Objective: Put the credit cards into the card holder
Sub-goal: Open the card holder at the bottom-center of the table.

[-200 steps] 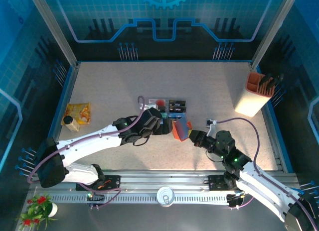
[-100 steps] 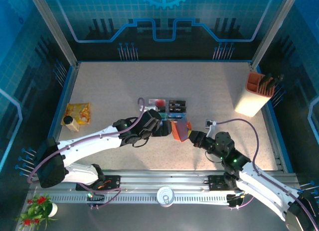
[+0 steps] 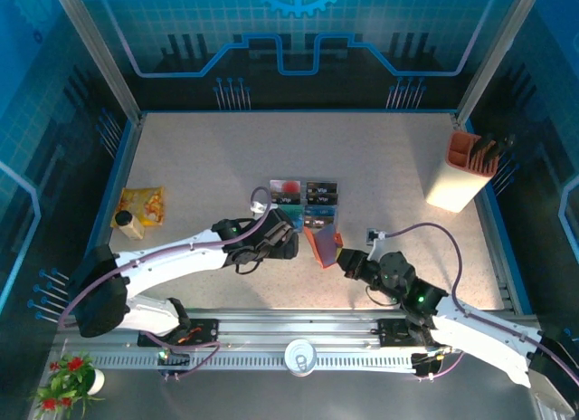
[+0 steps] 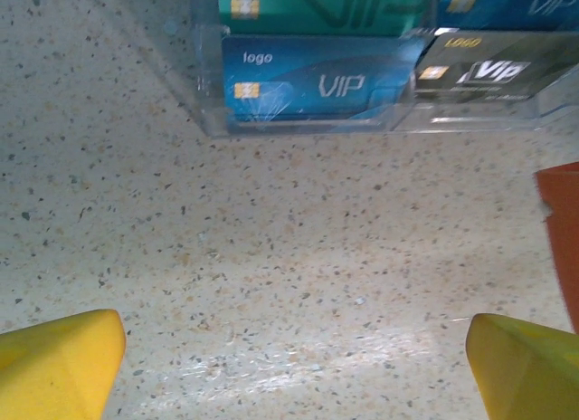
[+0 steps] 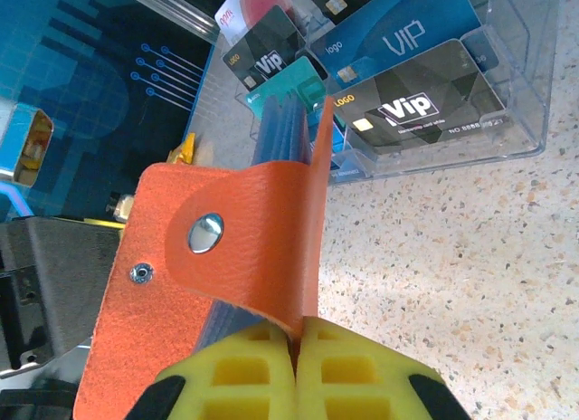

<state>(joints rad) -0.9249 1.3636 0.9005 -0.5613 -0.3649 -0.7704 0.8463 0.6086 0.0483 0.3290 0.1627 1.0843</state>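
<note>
Cards (image 5: pixel 412 99) lie in the tray (image 5: pixel 529 144), none that I can see in the wallet (image 5: pixel 235 248); loading lies ahead. Right jaws clench the wallet beside the tray; left jaws gape empty above tabletop (image 4: pixel 271 257).

We see the card holder (image 5: pixel 181 329) in matt orange leather, its snap (image 5: pixel 205 232) shiny metal, glossy credit cards (image 5: pixel 412 103), a clear plastic tray (image 5: pixel 529 103), and a speckled stone-like table (image 4: pixel 271 257).
</note>
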